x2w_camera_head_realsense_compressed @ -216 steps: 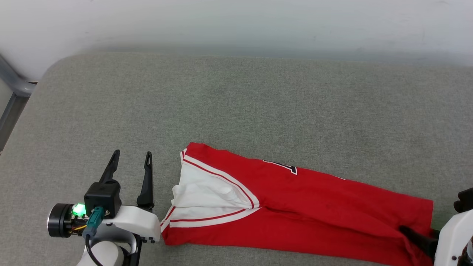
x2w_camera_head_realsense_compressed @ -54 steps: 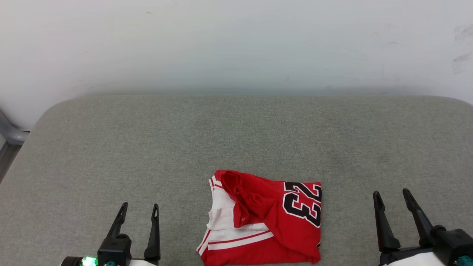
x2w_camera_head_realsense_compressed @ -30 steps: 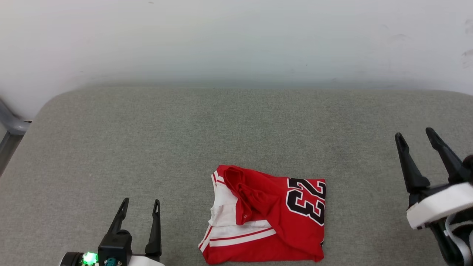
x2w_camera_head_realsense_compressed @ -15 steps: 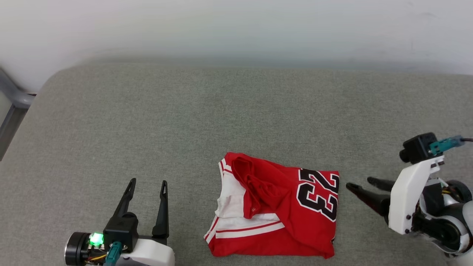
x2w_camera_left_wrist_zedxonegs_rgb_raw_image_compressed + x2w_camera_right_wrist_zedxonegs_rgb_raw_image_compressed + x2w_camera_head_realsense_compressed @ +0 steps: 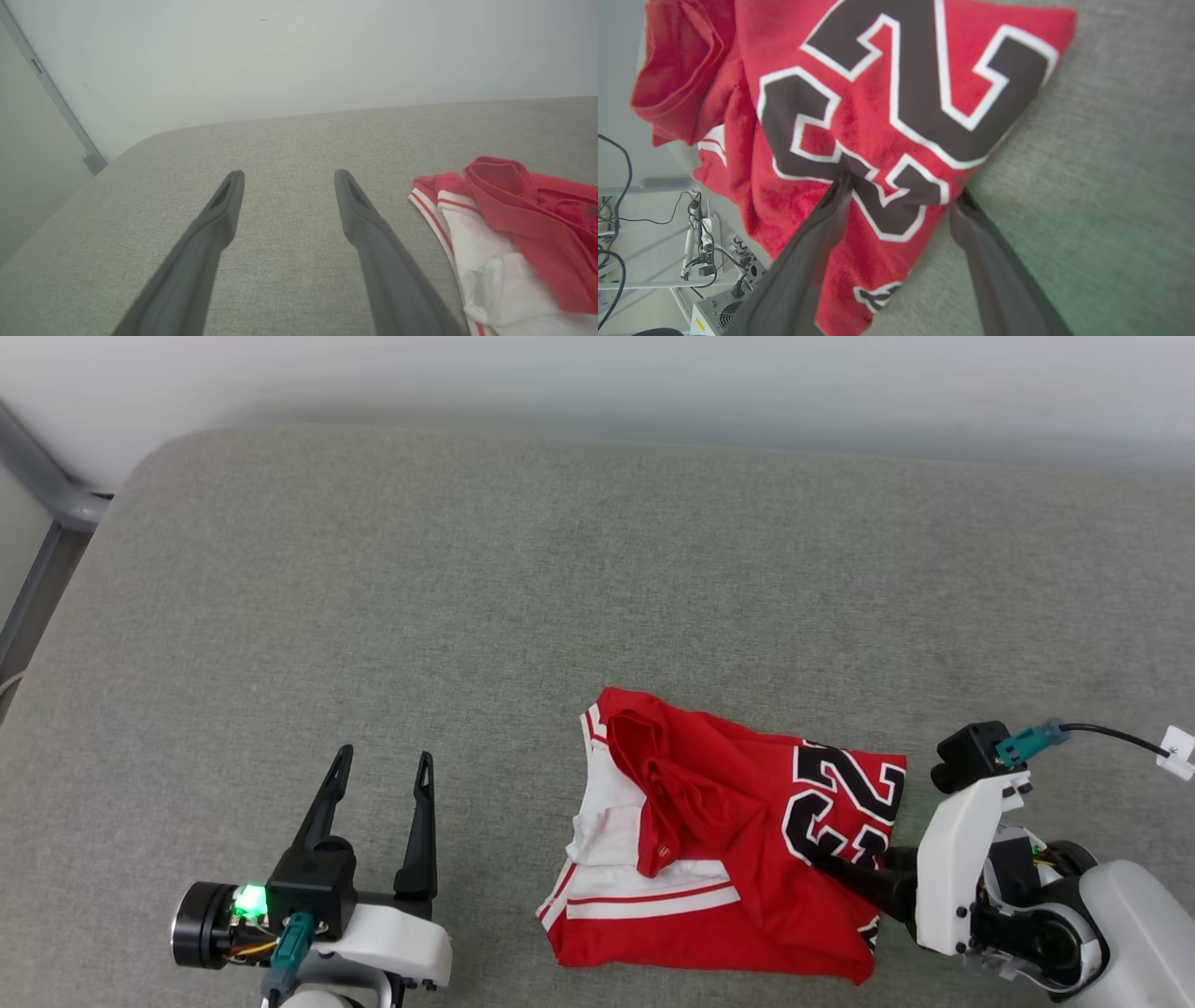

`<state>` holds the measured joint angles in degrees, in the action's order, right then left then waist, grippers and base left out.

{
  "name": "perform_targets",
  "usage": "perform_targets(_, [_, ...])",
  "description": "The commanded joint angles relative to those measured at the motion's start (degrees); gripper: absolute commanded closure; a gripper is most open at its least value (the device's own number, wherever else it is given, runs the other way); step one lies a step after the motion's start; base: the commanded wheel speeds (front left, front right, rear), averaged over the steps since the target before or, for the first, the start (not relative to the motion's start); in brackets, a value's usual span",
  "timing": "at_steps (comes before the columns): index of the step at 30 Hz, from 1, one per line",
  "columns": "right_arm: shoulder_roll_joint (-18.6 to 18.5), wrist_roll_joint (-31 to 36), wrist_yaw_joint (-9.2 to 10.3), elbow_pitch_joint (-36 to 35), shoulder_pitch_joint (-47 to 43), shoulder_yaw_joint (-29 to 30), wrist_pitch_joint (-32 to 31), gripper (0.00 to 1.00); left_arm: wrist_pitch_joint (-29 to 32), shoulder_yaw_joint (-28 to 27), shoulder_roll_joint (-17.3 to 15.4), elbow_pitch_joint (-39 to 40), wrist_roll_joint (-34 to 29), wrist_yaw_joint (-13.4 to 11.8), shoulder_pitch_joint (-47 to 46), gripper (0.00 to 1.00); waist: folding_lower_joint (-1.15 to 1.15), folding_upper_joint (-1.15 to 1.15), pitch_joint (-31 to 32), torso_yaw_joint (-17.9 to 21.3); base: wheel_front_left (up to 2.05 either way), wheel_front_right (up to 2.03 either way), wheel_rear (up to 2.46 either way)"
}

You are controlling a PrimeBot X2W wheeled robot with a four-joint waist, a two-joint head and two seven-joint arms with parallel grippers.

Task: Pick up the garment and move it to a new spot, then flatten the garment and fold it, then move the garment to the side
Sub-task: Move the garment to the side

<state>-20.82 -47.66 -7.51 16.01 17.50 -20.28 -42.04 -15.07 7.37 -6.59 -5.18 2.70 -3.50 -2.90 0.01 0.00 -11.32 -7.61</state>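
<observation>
Where the folded garment point(image 5: 738, 859) lies low on the cushion point(image 5: 467, 569) in the head view, the right gripper point(image 5: 840, 877) is set at its numbered edge. Left wrist: left gripper point(image 5: 288, 175) wide, parked clear. Right wrist: jaws wide, edge straddled, likely for the sideways carry.

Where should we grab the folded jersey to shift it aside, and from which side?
Take the stacked right edge of the jersey, beside the 23 print, coming in low from the robot's right. The layers look tidy there, while the left side is loose sleeve and collar. The open right hand straddles that edge, one finger on top.
</observation>
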Motion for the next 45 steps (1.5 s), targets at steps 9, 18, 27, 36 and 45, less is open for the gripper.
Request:
perform_targets(9, [0.4, -0.4, 0.09, 5.7, 1.3, -5.2, 6.7, 0.78, -0.1, 0.0, 0.5, -0.7, -0.2, 0.3, -2.0, 0.00, -0.01, 0.00, -1.3, -1.4, 0.00, 0.00, 0.00])
perform_targets(18, [-3.3, -1.7, 0.06, 2.5, 5.2, -8.1, 14.7, 1.00, -0.1, -0.4, 0.6, -1.3, -0.4, 0.2, -0.4, 0.00, -0.01, 0.00, 0.6, 0.5, 0.00, 0.00, 0.00])
perform_targets(27, [-11.7, 3.2, 0.05, -3.4, 9.1, -13.6, 17.9, 1.00, -0.1, -1.2, 0.3, -0.5, -0.4, -0.1, 1.5, 0.00, -0.01, 0.00, 2.5, 6.6, 0.00, 0.00, 0.00])
perform_targets(36, [-18.7, 4.0, 0.05, -5.3, 12.2, -12.7, 18.2, 1.00, -0.1, -2.5, -0.7, 1.0, -0.2, -0.4, 0.2, 0.00, -0.01, 0.00, 0.7, 13.9, 0.00, 0.00, 0.00])
perform_targets(45, [-25.9, 6.3, 0.05, -0.5, 16.3, -7.5, 18.3, 1.00, -0.1, -2.9, -1.7, 3.1, -0.9, 0.1, -2.8, 0.00, -0.01, 0.00, -4.9, 16.2, 0.00, 0.00, 0.00])
